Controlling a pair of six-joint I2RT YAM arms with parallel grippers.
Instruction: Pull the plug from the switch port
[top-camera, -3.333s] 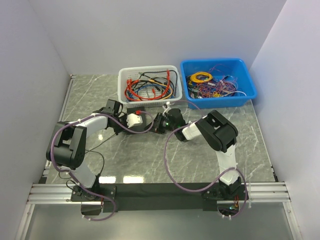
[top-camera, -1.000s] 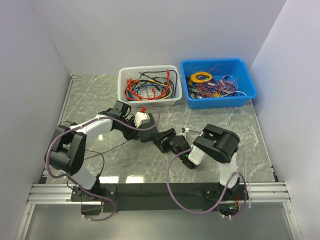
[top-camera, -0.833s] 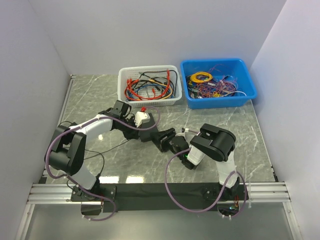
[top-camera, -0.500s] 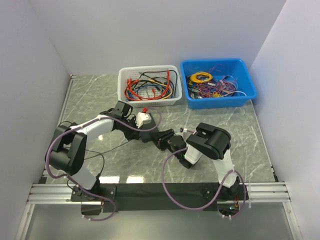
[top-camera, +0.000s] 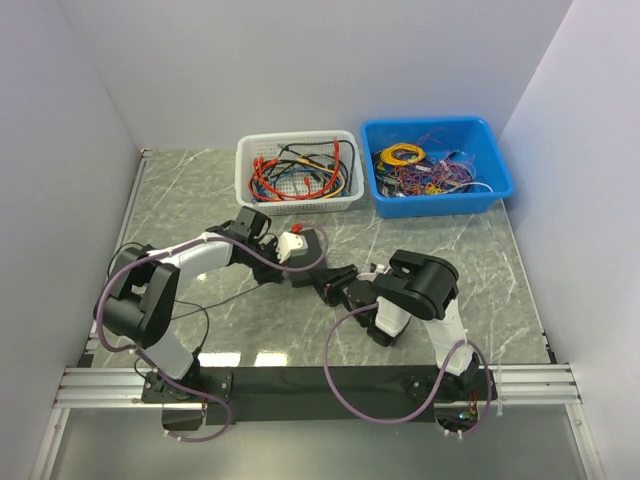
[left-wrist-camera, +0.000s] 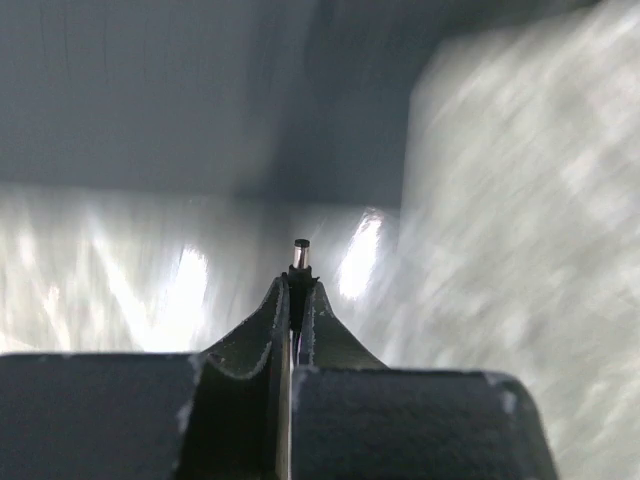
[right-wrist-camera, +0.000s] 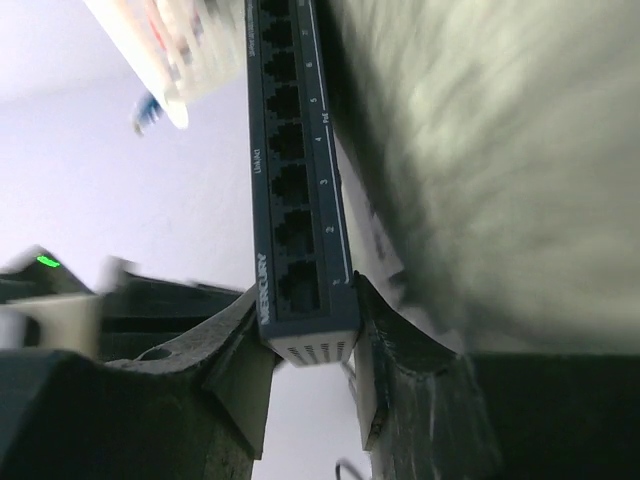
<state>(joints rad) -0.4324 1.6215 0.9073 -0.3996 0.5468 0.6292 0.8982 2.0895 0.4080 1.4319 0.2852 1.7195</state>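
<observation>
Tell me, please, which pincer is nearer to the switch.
Right. The right pincer clamps one end of the switch. The left pincer is shut on a small plug, clear of the switch.

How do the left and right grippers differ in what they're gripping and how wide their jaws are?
The left gripper pinches a thin metal-tipped plug, while the right gripper clamps one end of the flat black switch. The left jaws are almost together; the right jaws stand apart by the switch's thickness. Both hold something.
</observation>
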